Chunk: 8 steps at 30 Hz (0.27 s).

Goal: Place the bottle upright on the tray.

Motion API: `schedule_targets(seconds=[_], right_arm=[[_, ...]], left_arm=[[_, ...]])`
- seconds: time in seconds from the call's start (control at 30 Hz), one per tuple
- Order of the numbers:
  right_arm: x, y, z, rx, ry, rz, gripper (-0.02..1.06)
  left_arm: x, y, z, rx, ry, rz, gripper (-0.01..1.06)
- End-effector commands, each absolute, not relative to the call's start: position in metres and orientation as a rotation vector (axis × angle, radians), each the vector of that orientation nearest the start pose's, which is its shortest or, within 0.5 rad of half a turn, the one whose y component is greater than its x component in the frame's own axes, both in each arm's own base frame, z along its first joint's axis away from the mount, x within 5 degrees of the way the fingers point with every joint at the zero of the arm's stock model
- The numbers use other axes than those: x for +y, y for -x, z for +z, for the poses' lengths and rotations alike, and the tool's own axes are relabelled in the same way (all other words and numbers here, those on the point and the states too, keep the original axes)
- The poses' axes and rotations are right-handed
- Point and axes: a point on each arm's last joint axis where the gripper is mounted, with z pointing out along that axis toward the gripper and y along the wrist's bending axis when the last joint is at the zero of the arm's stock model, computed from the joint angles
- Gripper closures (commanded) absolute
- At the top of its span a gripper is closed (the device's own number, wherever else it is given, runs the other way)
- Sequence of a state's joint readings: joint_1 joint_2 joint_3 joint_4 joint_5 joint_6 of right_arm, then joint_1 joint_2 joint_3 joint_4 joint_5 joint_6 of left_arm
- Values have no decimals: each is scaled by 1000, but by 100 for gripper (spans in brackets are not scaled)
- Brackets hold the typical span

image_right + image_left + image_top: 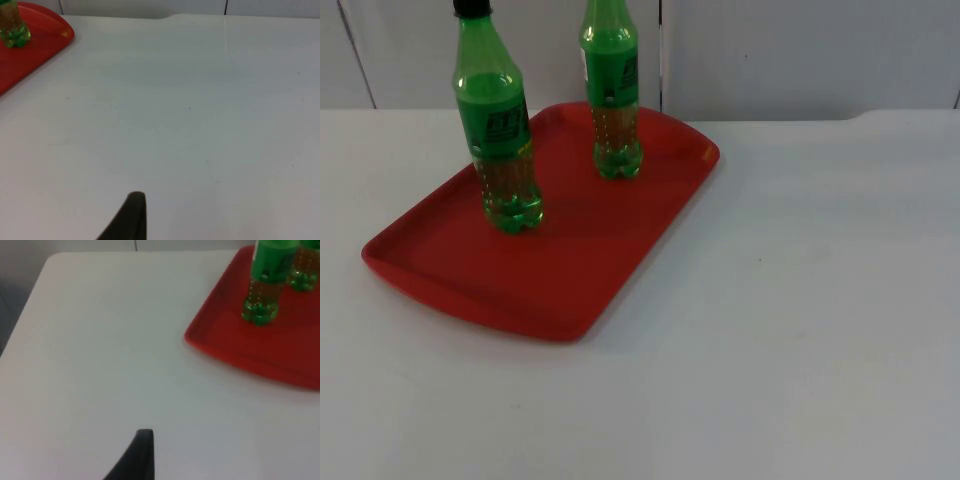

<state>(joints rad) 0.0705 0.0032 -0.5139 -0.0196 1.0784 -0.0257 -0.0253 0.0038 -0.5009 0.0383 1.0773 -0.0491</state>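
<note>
Two green bottles (501, 140) (612, 90) upright on red tray (570, 270), at 9 and 12 o'clock. Left gripper (137, 455), right gripper (131, 215) over table: finger spread untellable. Withdraw without nudging.

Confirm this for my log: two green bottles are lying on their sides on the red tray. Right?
Not quite. Both green bottles are on the red tray, but they stand upright, not on their sides; the top view shows it.
</note>
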Motion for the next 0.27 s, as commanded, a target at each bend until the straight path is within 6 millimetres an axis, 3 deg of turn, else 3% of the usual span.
schedule_targets(seconds=[0.0,0.23], right_arm=[[-2,7,280,2045,94,0,-1],[-2,7,280,2045,94,0,-1]], left_arm=[[3,5,275,2061,48,9,0],[3,5,275,2058,122,55,0]])
